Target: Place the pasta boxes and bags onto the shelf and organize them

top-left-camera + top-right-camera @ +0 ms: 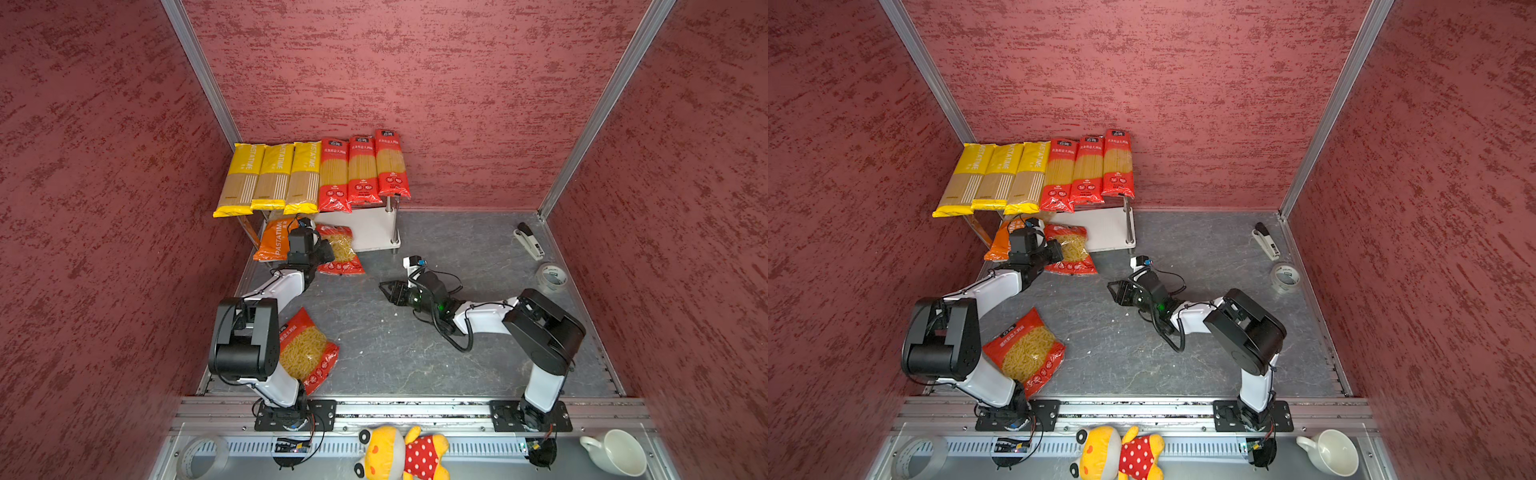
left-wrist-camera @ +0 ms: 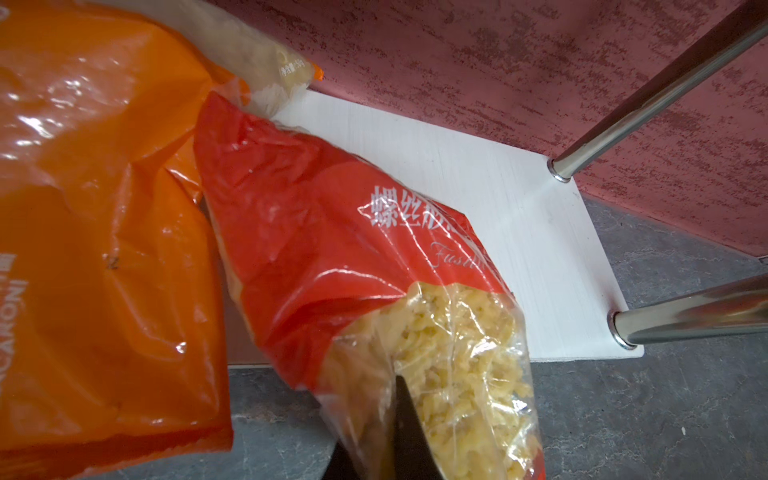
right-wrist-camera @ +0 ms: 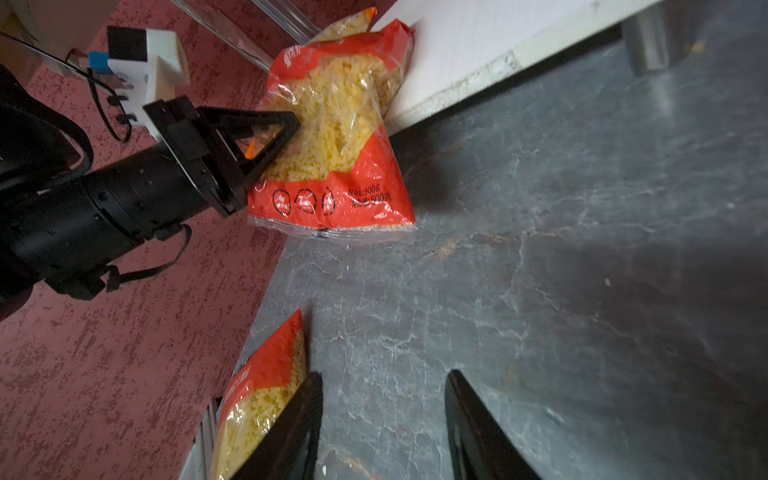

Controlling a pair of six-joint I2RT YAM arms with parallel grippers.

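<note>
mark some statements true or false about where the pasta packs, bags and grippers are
1. All six spaghetti packs lie on the shelf's top tier. True.
2. The right gripper holds a bag. False: its jaws stand open over bare table, holding nothing.
3. The left gripper is shut on the red bag at the shelf. True.
4. The orange bag lies on the top tier. False: it rests at the lower tier's left end.
5. No bag lies on the table. False: a second red bag lies by the left arm's base.
</note>
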